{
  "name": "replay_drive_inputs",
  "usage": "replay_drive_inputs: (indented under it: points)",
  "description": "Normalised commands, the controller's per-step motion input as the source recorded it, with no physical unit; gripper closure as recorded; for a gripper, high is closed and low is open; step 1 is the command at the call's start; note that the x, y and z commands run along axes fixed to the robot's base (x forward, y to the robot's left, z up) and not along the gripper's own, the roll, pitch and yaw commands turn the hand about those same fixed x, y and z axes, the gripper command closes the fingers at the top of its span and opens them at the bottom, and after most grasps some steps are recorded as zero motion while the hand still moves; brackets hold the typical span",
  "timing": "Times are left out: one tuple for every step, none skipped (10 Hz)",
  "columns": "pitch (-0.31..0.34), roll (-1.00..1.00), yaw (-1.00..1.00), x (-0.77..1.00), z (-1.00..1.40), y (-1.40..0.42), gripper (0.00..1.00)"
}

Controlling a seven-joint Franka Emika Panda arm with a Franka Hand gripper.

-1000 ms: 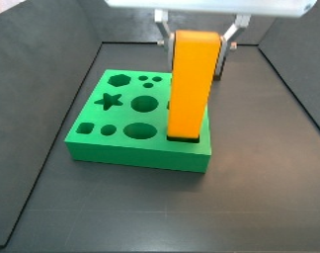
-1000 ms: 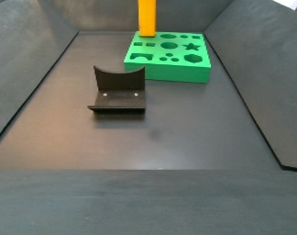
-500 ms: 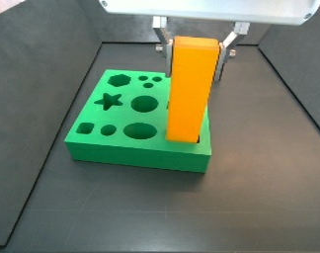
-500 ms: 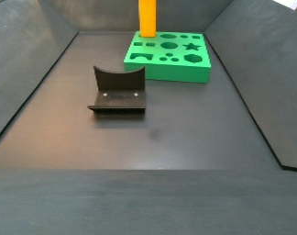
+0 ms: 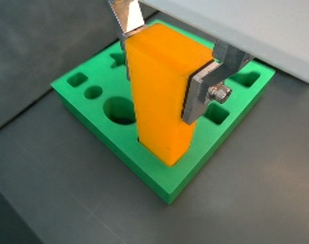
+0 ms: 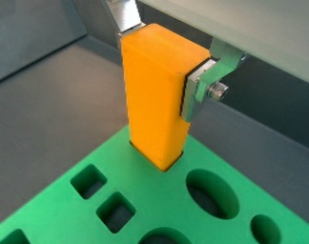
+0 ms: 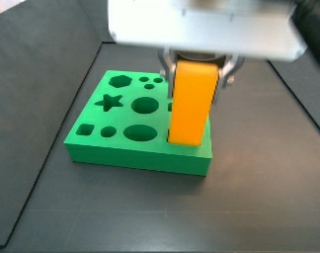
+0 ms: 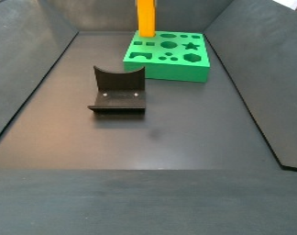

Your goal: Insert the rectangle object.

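Hand closed on top of rectangle object, held upright w/ its lower end at green block, near one edge. Fixture sits apart on tabletop.

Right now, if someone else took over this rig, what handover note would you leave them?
Gripper: shut on the rectangle object, held upright near its top, over the green block.
Bar's lower end sits at the block's edge slot; how deep it has gone cannot be told.
The fixture stands apart on the floor, unused.
Left: press the bar fully home, open, lift away.
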Motion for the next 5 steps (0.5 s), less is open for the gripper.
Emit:
replay_drive_inputs:
  points:
    - [-0.084, 0.01, 0.00, -0.01, -0.53, -0.01, 1.00]
    - [-0.086, 0.05, 0.00, -0.06, -0.51, -0.05, 1.00]
    - [-0.151, 0.00, 0.00, -0.11, -0.48, 0.00, 1.00]
    - [-0.169, -0.06, 0.00, -0.09, -0.16, 0.00, 1.00]
    - [-0.014, 0.00, 0.00, 0.00, -0.02, 0.00, 1.00]
